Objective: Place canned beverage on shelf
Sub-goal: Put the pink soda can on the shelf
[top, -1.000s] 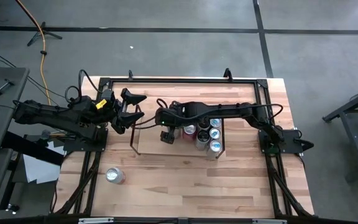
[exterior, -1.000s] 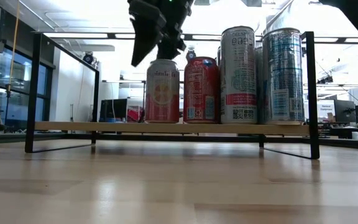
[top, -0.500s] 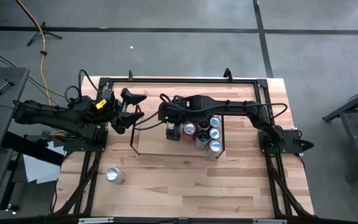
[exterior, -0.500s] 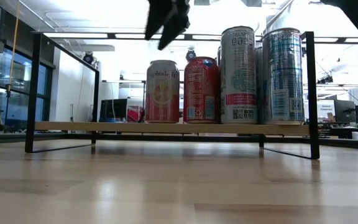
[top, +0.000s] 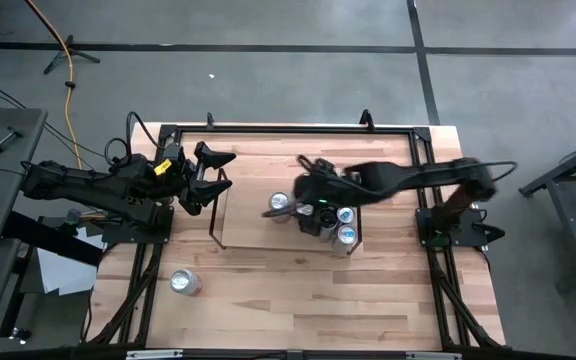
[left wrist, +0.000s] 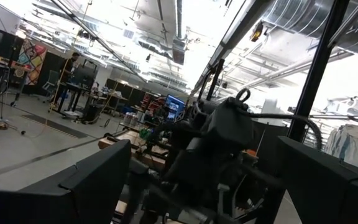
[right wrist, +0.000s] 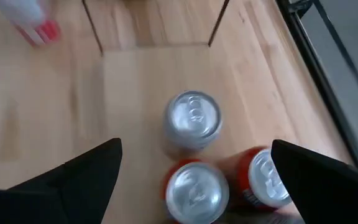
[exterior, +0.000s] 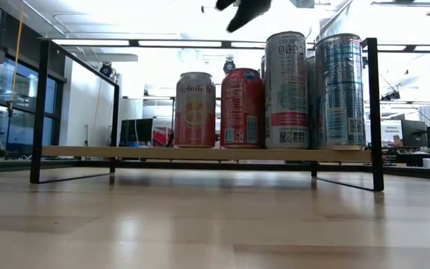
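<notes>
1. A spare can stands on the table's near left part, off the shelf.
2. The right gripper, wide open and empty, should lift clear above the shelved cans.
3. The left gripper waits open, empty.

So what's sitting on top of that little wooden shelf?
Upright drink cans crowd one end of the shelf: a pink can, a red can, two taller ones. Any behind them are hidden from this side.

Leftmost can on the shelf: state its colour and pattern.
The leftmost can is pale pink with a round citrus-slice picture, silver at top; the low view shows it best.
</notes>
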### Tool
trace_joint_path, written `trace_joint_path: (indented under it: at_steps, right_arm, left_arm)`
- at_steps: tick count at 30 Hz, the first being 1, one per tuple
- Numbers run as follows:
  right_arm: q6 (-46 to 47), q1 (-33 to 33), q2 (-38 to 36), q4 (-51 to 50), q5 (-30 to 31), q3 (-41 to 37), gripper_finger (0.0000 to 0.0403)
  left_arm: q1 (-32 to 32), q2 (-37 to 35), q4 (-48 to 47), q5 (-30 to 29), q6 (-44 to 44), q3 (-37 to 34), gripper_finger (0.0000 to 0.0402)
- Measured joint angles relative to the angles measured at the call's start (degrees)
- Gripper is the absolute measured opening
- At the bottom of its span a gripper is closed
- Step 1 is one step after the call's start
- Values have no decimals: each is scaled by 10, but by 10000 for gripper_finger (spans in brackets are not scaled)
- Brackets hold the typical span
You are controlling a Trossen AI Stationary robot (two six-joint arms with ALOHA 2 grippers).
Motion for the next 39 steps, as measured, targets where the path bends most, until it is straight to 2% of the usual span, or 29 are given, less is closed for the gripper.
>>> trace_joint_path:
  at_steps: [5, 11, 20, 32, 39]
  right_arm:
    - [86, 22, -129, 165, 5, -177, 399]
    - [139, 35, -216, 286, 20, -284, 399]
    - [151, 33, -238, 283, 17, -294, 399]
    - [317, 33, -233, 292, 15, -295, 399]
    - [272, 33, -233, 298, 16, -295, 399]
  left_arm:
    - [0, 0, 0, 0, 0, 0, 355]
    - [0, 0, 0, -5, 0, 0, 355]
    - [0, 0, -1, -12, 0, 0, 355]
    - [0, 0, -3, -12, 0, 0, 355]
    - [0, 0, -10, -12, 0, 0, 355]
